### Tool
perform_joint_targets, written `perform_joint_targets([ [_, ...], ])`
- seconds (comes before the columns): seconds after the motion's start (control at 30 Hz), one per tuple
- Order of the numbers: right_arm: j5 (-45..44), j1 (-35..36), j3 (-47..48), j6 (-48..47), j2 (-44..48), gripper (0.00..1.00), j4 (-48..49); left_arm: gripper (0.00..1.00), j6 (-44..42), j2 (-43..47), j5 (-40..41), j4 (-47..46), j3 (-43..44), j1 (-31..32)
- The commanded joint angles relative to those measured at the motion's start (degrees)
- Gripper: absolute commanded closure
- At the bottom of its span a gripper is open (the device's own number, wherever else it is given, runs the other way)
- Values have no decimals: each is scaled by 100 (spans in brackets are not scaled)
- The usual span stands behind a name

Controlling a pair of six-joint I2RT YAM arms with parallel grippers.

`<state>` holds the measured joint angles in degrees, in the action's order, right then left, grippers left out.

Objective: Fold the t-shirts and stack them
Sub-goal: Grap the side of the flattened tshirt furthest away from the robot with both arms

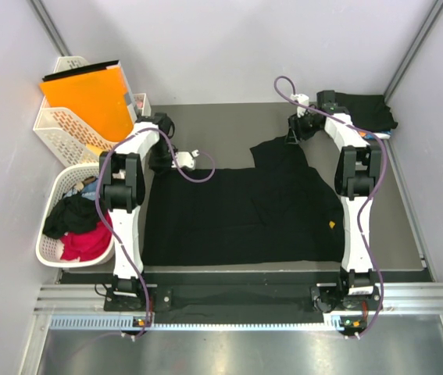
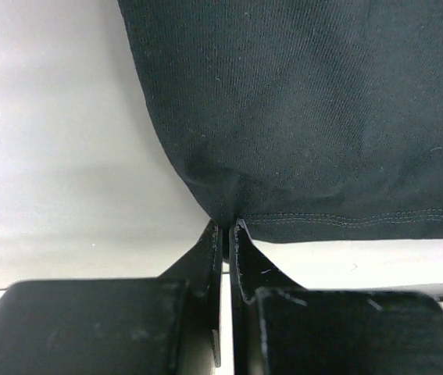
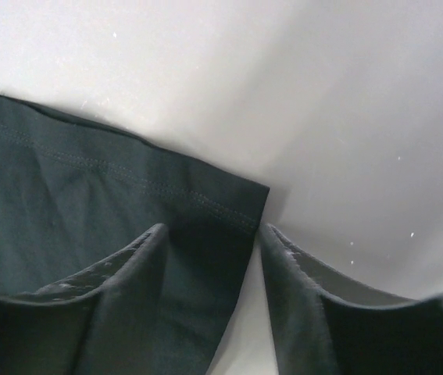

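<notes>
Tabletop [image 1: 229,117] is taking up most of the overhead view, and the black t-shirt [image 1: 237,215] is lying spread flat across the middle of it, between my two arms. One sleeve is sticking out toward the far right. Off the left edge, a white laundry basket [image 1: 45,254] is holding a heap of black and red clothes [image 1: 76,226]. A folded dark pile [image 1: 366,109] is sitting in the far right corner.

My left gripper [image 1: 159,158] is sitting at the shirt's far left corner. On its wrist cam the gripper [image 2: 226,228] is pinching right down on the cloth [image 2: 307,117], with the fingers almost touching and the hemmed edge caught at the tips.

My right gripper [image 1: 293,134] is hanging over the sleeve end. On its cam the gripper [image 3: 212,230] is spread wide and gripping nothing. One finger is sitting over the hemmed cloth [image 3: 73,211], the other over bare table, and the cloth's corner is ending in the gap between them.
</notes>
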<state>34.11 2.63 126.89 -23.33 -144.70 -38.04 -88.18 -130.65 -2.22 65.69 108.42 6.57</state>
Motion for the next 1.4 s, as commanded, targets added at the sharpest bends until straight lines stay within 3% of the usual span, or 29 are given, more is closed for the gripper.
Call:
perform_joint_targets([
  [0.0, -62, 97, 231, -5, 232, 46, 69, 100, 20, 251, -270, -109, -119, 90],
  [0.43, -80, 27, 292, 65, 215, 45, 192, 100, 117, 286, -262, -92, -163, 196],
  [0.67, 69, 9, 292, 153, 153, 60, 253, 100, 117, 365, -218, -92, -322, 222],
  [1.13, 43, 0, 433, 136, 65, 76, 297, 100, 284, 479, -261, -127, -594, 354],
  [1.23, 17, -8, 442, 145, 39, 90, 315, 100, 319, 505, -270, -118, -629, 363],
  [1.27, -9, 0, 442, 145, 30, 100, 315, 100, 319, 523, -262, -109, -647, 371],
  [1.37, -27, -8, 459, 136, 30, 100, 324, 100, 354, 558, -253, -127, -673, 372],
])
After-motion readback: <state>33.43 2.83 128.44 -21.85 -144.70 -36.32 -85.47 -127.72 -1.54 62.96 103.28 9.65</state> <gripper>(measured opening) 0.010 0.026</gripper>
